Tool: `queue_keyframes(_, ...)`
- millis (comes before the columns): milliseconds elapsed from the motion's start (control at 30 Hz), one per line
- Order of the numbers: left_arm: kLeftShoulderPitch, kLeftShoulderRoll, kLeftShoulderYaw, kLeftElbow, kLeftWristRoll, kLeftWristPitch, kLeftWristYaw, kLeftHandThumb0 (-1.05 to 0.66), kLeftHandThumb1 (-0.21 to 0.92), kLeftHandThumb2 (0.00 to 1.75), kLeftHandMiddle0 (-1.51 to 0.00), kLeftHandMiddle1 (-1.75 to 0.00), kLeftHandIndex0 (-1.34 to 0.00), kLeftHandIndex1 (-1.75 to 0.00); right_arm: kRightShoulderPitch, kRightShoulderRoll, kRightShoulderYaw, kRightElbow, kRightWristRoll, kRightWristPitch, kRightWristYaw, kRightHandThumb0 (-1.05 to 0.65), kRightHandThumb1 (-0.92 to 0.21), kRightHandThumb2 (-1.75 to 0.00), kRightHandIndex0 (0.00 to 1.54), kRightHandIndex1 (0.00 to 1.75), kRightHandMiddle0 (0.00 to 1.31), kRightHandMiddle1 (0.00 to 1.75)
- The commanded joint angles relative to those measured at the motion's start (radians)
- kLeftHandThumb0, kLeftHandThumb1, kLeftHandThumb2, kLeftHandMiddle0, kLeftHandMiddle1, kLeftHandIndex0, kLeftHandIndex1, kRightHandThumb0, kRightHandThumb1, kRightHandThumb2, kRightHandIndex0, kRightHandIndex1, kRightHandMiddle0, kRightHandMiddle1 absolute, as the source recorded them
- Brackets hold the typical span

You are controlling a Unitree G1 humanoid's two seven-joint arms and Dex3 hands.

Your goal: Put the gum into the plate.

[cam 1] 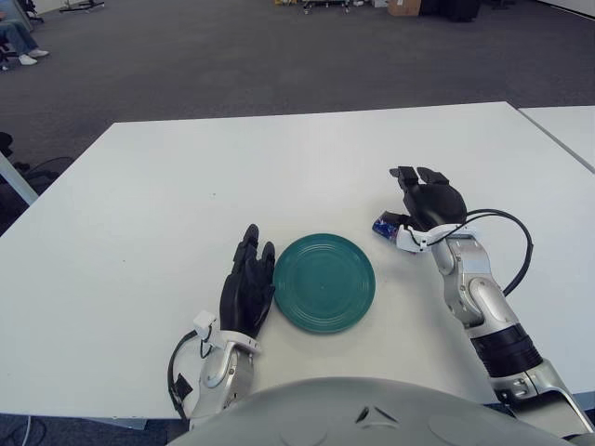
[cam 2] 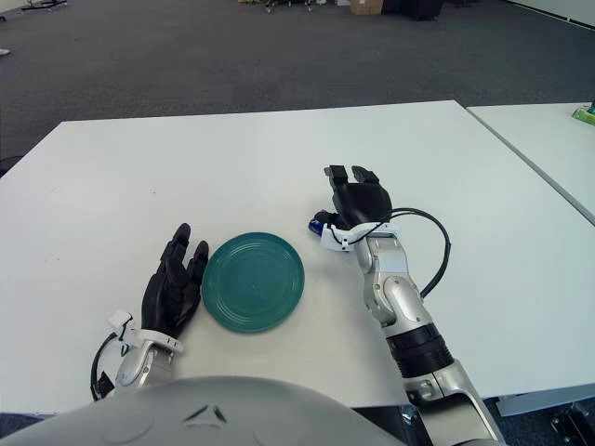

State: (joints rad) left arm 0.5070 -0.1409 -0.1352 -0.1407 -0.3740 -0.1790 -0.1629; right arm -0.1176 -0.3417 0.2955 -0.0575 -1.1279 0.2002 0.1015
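Observation:
A small blue gum pack [cam 1: 384, 226] lies on the white table [cam 1: 279, 167], just right of the round green plate [cam 1: 324, 282]. My right hand [cam 1: 425, 197] is over the table right beside the gum, which peeks out at the hand's left edge by the thumb. Its fingers [cam 1: 405, 175] stretch forward and are not wrapped around the gum. Part of the gum is hidden under the hand. My left hand [cam 1: 247, 288] shows beside the plate's left rim, fingers extended and holding nothing. The plate has nothing in it.
A second white table [cam 1: 567, 125] stands at the far right with a narrow gap between. Dark carpet lies beyond the far edge. A black cable [cam 1: 516, 246] loops off my right wrist.

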Motion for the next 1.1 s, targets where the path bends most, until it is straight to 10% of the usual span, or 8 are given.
queue_keyframes(0, -0.035, -0.022, 0.023, 0.044, 0.019, 0.043, 0.049, -1.04, 0.92, 0.86, 0.0, 0.0, 0.0, 0.0, -0.035, -0.01, 0.023, 0.029, -0.013, 0.012, 0.006, -0.98, -0.92, -0.56, 0.14, 0.0, 0.0, 0.41)
queue_keyframes(1067, -0.056, -0.026, 0.008, 0.019, 0.005, 0.081, 0.115, -0.98, 0.92, 0.91, 0.0, 0.0, -0.03, -0.04, -0.044, -0.062, 0.152, 0.08, -0.024, 0.075, 0.143, -0.98, -0.92, -0.66, 0.06, 0.0, 0.0, 0.07)
